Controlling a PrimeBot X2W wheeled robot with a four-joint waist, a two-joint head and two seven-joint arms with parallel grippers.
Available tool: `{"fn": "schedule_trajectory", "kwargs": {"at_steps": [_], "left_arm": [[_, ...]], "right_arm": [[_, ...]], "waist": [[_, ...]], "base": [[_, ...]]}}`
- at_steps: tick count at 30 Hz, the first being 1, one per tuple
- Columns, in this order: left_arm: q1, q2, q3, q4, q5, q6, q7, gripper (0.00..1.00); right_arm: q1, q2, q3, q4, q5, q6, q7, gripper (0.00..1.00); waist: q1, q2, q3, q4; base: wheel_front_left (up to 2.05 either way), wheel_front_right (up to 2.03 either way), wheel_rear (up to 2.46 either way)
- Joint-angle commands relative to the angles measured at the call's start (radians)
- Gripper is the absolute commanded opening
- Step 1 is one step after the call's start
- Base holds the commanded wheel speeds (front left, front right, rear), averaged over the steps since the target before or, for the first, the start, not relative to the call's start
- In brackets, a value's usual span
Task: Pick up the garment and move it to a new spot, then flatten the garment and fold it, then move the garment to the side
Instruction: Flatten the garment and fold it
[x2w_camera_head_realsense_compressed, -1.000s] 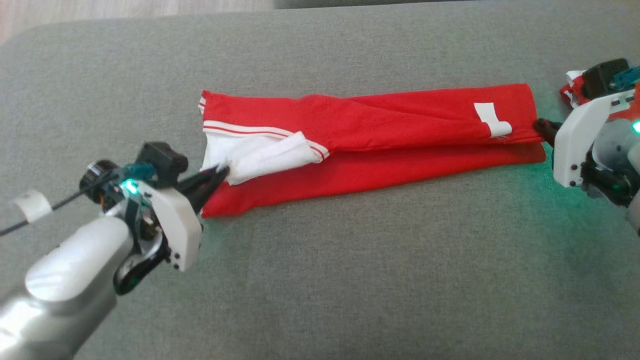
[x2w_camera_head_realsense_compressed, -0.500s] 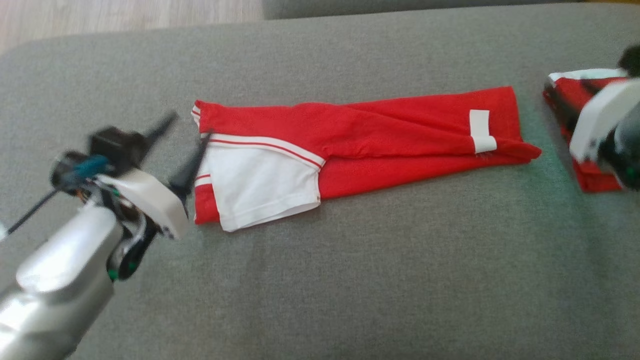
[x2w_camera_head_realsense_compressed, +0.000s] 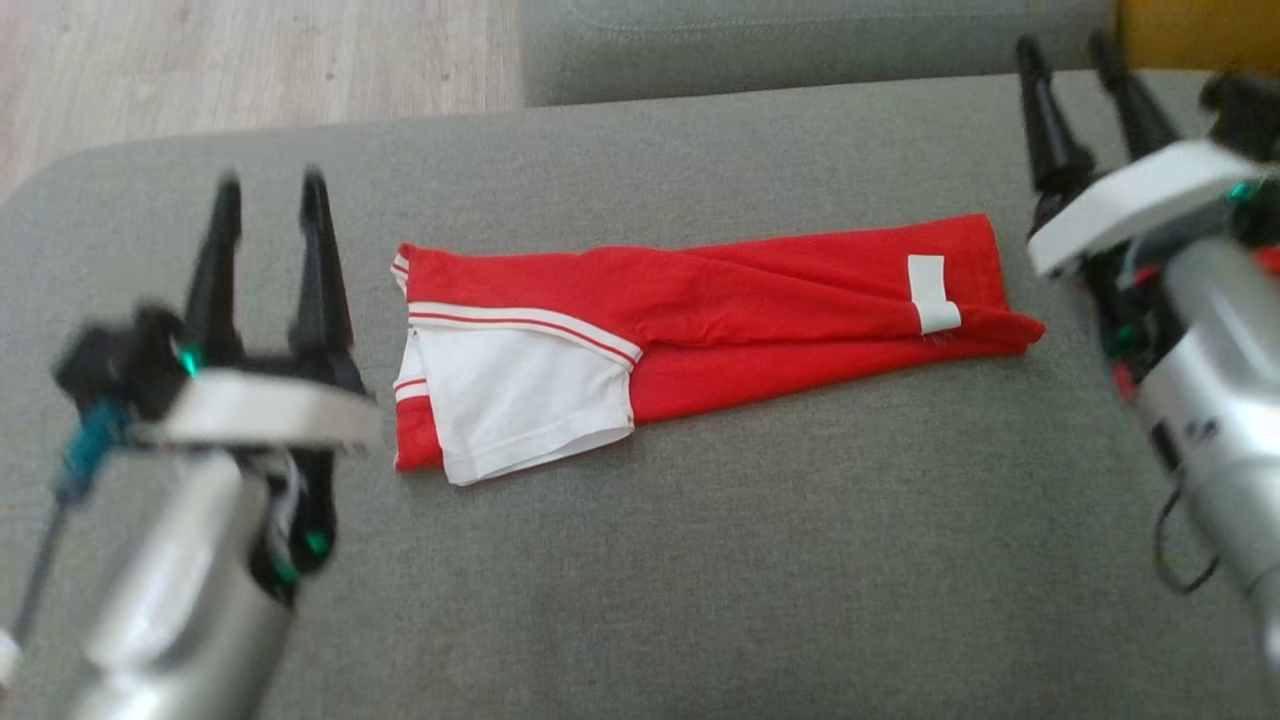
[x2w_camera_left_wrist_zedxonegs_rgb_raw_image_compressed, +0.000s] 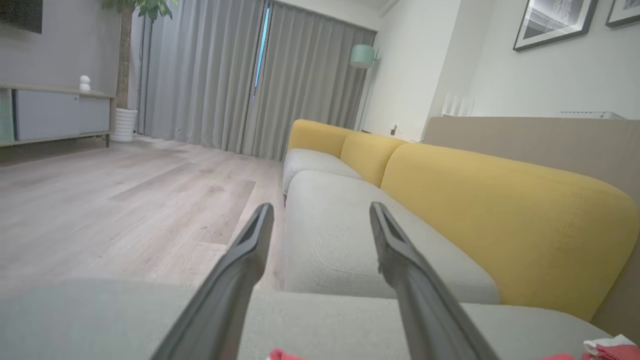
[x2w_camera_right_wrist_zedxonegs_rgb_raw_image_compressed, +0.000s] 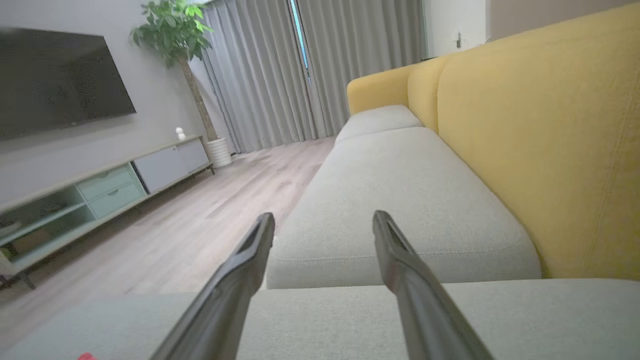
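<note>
The garment (x2w_camera_head_realsense_compressed: 760, 300) is red with a white sleeve and white stripes. It lies folded into a long narrow strip across the grey sofa cushion (x2w_camera_head_realsense_compressed: 700, 560) in the head view. My left gripper (x2w_camera_head_realsense_compressed: 270, 185) stands open just left of the garment's sleeve end, fingers pointing up and holding nothing. My right gripper (x2w_camera_head_realsense_compressed: 1065, 45) is open too, lifted beyond the garment's right end, apart from it. The left gripper (x2w_camera_left_wrist_zedxonegs_rgb_raw_image_compressed: 321, 207) and the right gripper (x2w_camera_right_wrist_zedxonegs_rgb_raw_image_compressed: 324, 216) both look along the sofa with empty gaps. A sliver of red cloth (x2w_camera_left_wrist_zedxonegs_rgb_raw_image_compressed: 281, 355) peeks at the bottom of the left wrist view.
A yellow backrest (x2w_camera_left_wrist_zedxonegs_rgb_raw_image_compressed: 500, 215) runs along the sofa's far side, with a second grey cushion (x2w_camera_right_wrist_zedxonegs_rgb_raw_image_compressed: 400, 200) beyond this one. Wood floor (x2w_camera_head_realsense_compressed: 250, 60) lies past the cushion's left edge. More red and white cloth (x2w_camera_left_wrist_zedxonegs_rgb_raw_image_compressed: 607, 347) sits at the right end. A low cabinet (x2w_camera_right_wrist_zedxonegs_rgb_raw_image_compressed: 100, 195) lines the wall.
Both grippers let go of the garment's ends, opened wide and lifted away. The white sleeve dropped flat onto the red cloth. The head camera also tilted, shifting the whole picture.
</note>
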Motion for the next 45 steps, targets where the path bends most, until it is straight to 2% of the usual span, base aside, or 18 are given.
{"fn": "schedule_trajectory", "kwargs": {"at_steps": [1, 5, 8, 9, 11, 14, 22, 28, 36, 45], "left_arm": [[0.007, 0.006, 0.066, -0.035, 0.033, -0.007, -0.005, 1.00], [0.122, -0.086, 0.152, -0.045, 0.135, -0.052, -0.005, 1.00], [0.195, -0.152, 0.215, -0.032, 0.201, -0.090, -0.005, 1.00], [0.195, -0.152, 0.215, -0.032, 0.201, -0.090, -0.005, 1.00], [0.235, -0.189, 0.248, -0.017, 0.242, -0.118, -0.005, 1.00], [0.273, -0.234, 0.299, -0.004, 0.287, -0.165, -0.005, 1.00], [0.271, -0.290, 0.377, 0.010, 0.372, -0.238, -0.005, 1.00], [0.236, -0.306, 0.377, 0.020, 0.395, -0.258, -0.005, 1.00], [0.196, -0.313, 0.338, 0.034, 0.395, -0.266, -0.005, 1.00], [0.179, -0.314, 0.311, 0.038, 0.373, -0.267, -0.005, 1.00]], "right_arm": [[0.041, 0.017, -0.051, -0.055, -0.046, 0.003, -0.011, 1.00], [0.220, 0.110, -0.249, -0.179, -0.218, 0.003, -0.011, 1.00], [0.358, 0.193, -0.354, -0.258, -0.343, 0.003, -0.012, 1.00], [0.358, 0.193, -0.354, -0.258, -0.343, 0.003, -0.012, 1.00], [0.432, 0.243, -0.412, -0.293, -0.395, 0.003, -0.012, 1.00], [0.503, 0.283, -0.454, -0.332, -0.454, 0.003, -0.012, 1.00], [0.521, 0.307, -0.486, -0.347, -0.525, 0.003, -0.012, 1.00], [0.419, 0.303, -0.593, -0.280, -0.541, 0.003, 0.040, 1.00], [0.270, 0.268, -0.813, -0.044, -0.616, 0.003, 0.132, 1.00], [0.209, 0.273, -0.904, 0.169, -0.718, 0.003, 0.163, 1.00]], "waist": [[0.0001, -0.0001, -0.005, -0.001], [0.0001, -0.0001, -0.011, -0.003], [0.0001, -0.0001, -0.013, -0.008], [0.0001, -0.0001, -0.013, -0.008], [0.0001, -0.0001, -0.014, -0.010], [0.0001, -0.0001, -0.011, -0.015], [0.0001, -0.0001, 0.012, -0.006], [0.0001, -0.0001, 0.059, 0.015], [0.0001, -0.0001, 0.120, 0.065], [0.0001, -0.0001, 0.143, 0.086]], "base": [[0.00, 0.00, 0.00], [0.00, 0.00, 0.00], [0.00, 0.00, 0.00], [0.00, 0.00, 0.00], [0.00, 0.00, 0.00], [0.00, 0.00, 0.00], [0.00, 0.00, 0.00], [0.00, 0.00, 0.00], [0.00, 0.00, 0.00], [0.00, 0.00, 0.00]]}}
